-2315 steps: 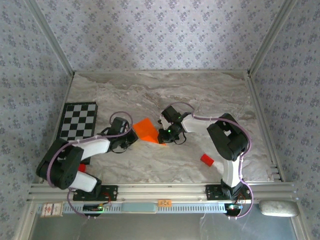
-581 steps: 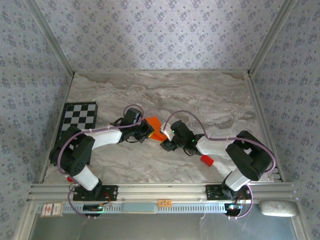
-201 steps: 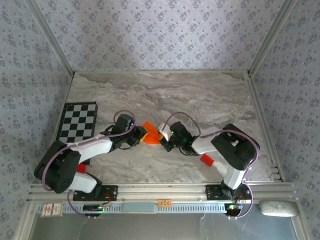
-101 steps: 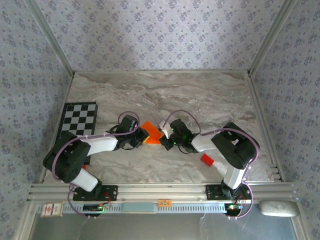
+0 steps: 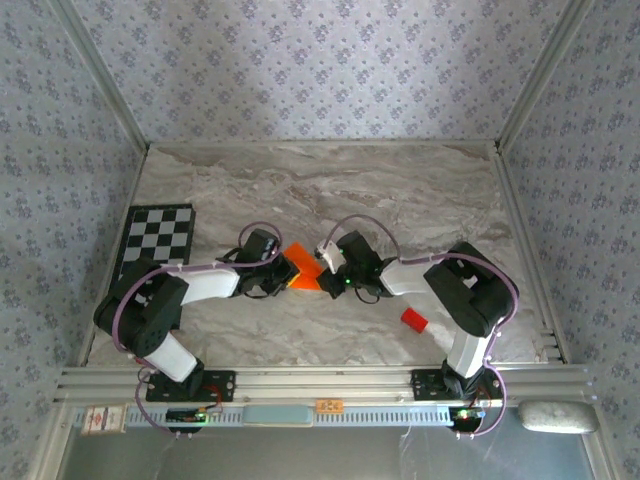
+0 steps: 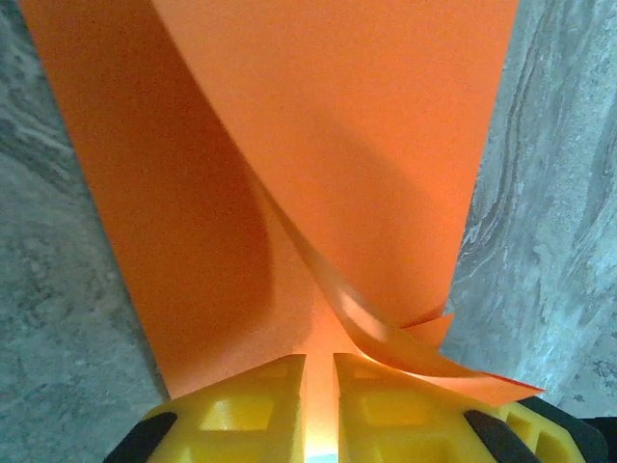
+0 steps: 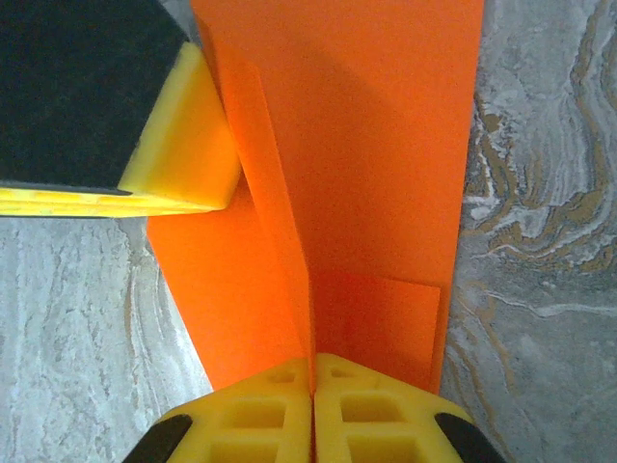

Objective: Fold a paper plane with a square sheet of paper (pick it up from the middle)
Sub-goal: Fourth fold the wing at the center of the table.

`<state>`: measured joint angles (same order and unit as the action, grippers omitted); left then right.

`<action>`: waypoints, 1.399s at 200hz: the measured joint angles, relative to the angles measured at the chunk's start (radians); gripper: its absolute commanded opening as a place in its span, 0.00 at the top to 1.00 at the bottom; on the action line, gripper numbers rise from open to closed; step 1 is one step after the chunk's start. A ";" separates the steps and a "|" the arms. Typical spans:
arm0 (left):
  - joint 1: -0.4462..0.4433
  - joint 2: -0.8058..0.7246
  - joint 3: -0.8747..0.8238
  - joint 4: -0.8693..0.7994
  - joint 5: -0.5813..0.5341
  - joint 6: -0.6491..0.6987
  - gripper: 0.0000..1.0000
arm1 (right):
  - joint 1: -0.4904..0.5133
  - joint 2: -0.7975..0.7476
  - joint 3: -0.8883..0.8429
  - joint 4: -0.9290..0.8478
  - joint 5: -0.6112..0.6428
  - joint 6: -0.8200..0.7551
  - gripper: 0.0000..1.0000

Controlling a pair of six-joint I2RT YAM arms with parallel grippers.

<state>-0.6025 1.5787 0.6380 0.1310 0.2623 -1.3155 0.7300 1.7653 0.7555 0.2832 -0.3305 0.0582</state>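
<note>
The left gripper [image 5: 285, 274] is sliding right toward frame centre, closing on the square sheet of paper [image 5: 305, 267].

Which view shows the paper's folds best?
Right wrist: the orange paper is close up, its sharp crease running from the right gripper. Left wrist shows a loose flap curling; top external, a small orange patch.

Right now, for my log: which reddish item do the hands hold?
The orange paper, pinched by right hand only; red block lies free.
</note>
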 measured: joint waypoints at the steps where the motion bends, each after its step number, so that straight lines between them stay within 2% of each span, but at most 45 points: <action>1: 0.000 0.000 0.000 -0.001 0.000 0.001 0.87 | 0.000 0.000 0.001 -0.001 -0.001 0.001 0.91; 70: 0.000 0.005 0.005 -0.042 -0.017 0.032 0.90 | -0.022 0.024 0.065 -0.100 -0.061 0.051 0.91; 156: 0.007 0.023 0.038 -0.085 -0.031 0.077 0.92 | -0.039 0.074 0.196 -0.307 -0.115 0.124 0.85; 235: 0.018 0.045 0.070 -0.109 -0.016 0.109 0.92 | -0.058 0.057 0.192 -0.325 -0.167 0.190 0.74; 280: 0.020 0.054 0.082 -0.113 -0.015 0.122 0.92 | -0.065 0.052 0.192 -0.331 -0.203 0.201 0.76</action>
<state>-0.5823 1.6329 0.7197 0.0181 0.2470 -1.1934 0.6651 1.8172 0.9478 -0.0475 -0.5335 0.2588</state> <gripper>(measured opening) 0.079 0.255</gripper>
